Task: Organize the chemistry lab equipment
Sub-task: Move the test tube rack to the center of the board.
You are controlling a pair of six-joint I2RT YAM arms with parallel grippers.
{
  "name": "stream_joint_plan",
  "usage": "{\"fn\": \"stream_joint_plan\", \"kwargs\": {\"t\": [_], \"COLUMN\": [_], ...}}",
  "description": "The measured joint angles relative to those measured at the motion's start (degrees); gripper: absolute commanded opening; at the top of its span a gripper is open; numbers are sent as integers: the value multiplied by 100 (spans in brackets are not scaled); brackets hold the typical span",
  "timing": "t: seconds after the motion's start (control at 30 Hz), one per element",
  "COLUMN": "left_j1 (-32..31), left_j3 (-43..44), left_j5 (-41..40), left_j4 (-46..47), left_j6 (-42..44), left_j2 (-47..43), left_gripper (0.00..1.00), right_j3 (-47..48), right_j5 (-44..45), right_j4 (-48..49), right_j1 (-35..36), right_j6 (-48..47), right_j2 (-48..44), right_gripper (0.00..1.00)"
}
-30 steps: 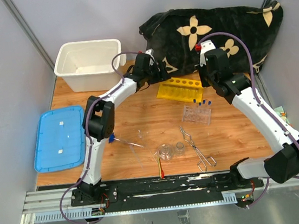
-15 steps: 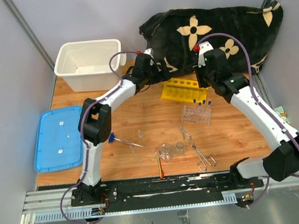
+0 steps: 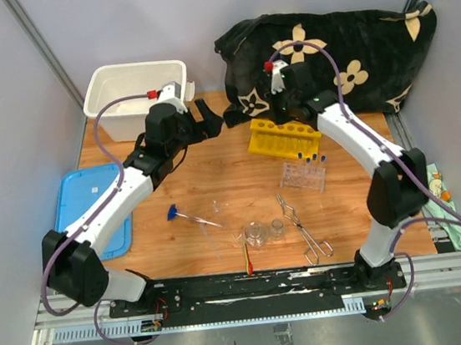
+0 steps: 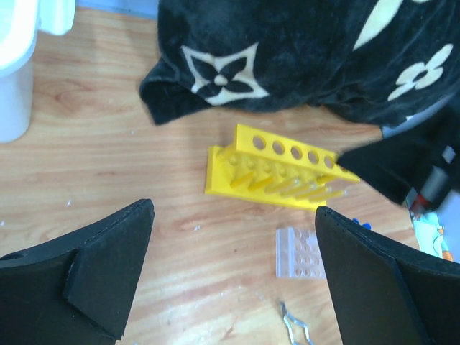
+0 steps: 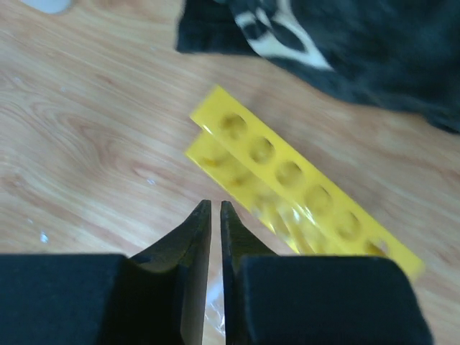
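The yellow holed tube rack [image 3: 283, 138] lies on the wooden table in front of the black cloth; it also shows in the left wrist view [image 4: 277, 172] and the right wrist view [image 5: 302, 187]. My right gripper [image 3: 288, 115] [image 5: 213, 205] is shut and empty, just above the rack's left end. My left gripper [image 3: 209, 118] [image 4: 233, 208] is open and empty, to the left of the rack. The clear plastic rack [image 3: 302, 176] [image 4: 300, 253] with blue-capped tubes [image 3: 313, 159] sits nearer. Two glass beakers [image 3: 257, 235], metal tongs [image 3: 305, 231], a red-tipped stick [image 3: 247, 256] and a thin rod [image 3: 198, 219] lie near the front.
A white tub [image 3: 135, 98] stands at the back left, and its blue lid [image 3: 92, 213] lies flat on the left. The black flowered cloth [image 3: 325, 51] is bunched at the back right. Grey walls close in both sides.
My left arm has swung back to the left, away from the yellow rack. My right arm has moved left, over the rack's left end.
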Motion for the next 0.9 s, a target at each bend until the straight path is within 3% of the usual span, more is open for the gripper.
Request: {"fn": "stream_joint_plan", "kwargs": {"t": [0.17,0.4,0.9], "left_j1": [0,0,0], "left_j3": [-774,-1266,-1694], "left_j5": [-2,-17,-52], "left_j4": [-190,-581,-754], "left_j6": [9,9,-11], "left_j2": [-699,-1513,-1917], "left_gripper": [99,99,99], "right_j3": [1344,2599,2752], "right_j5": [-284,-483,-157], "right_j4": [-55,-269,-380], "right_j1": [356,791,778], "right_j6": [-26,-76,-74], "right_j2": [1425,2671,3425], "right_gripper": [17,18,15]}}
